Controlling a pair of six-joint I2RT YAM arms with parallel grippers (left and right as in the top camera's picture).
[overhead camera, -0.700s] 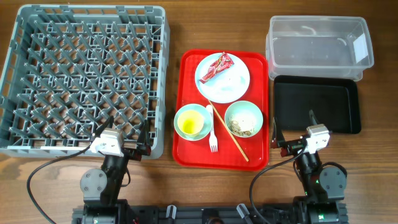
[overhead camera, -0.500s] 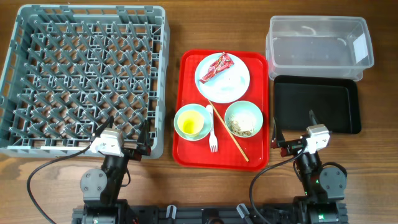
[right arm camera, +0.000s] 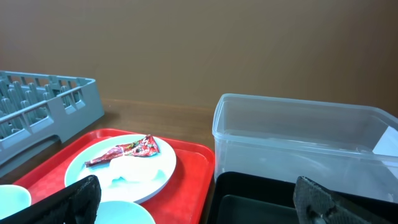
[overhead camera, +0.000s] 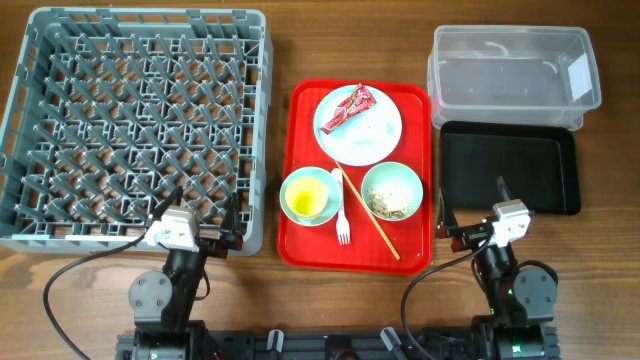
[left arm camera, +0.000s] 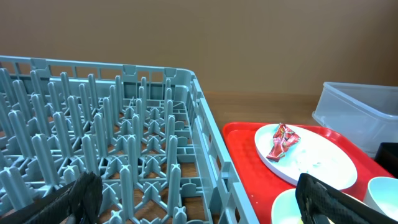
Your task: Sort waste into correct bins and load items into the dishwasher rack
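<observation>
While both arms were seen low in the overhead frame, nothing was held by them. The left gripper (overhead camera: 205,205) was placed at the lower left, over the near edge of the dishwasher rack (overhead camera: 255,120), and its jaws were spread wide. The right gripper (overhead camera: 470,205) was placed at the lower right, just beside the near left corner of the black tray (overhead camera: 510,165), and its jaws were spread wide as well, with nothing between them.

The grey-blue rack was found in the upper left of the overhead frame. The red tray (overhead camera: 300,150) was set in the middle of the frame, between the rack and the two bins. On its upper part the white plate (overhead camera: 380,145) was seen, and the red wrapper (overhead camera: 347,108) was laid on the upper left of the plate, with a white napkin (right arm camera: 134,169) next to it. Below the plate two bowls were placed side by side. In the left pale green bowl (overhead camera: 290,185) the yellow cup (overhead camera: 304,203) was seated. In the right bowl (overhead camera: 410,178) the rice scraps (overhead camera: 388,205) were gathered. Between the bowls the white fork (overhead camera: 341,215) and the wooden stick (overhead camera: 370,220) were laid on the tray, the stick slanted toward the lower right.

The clear tub (overhead camera: 440,70) was located in the upper right of the frame, and the black tray was set directly below it, touching it or nearly so.
</observation>
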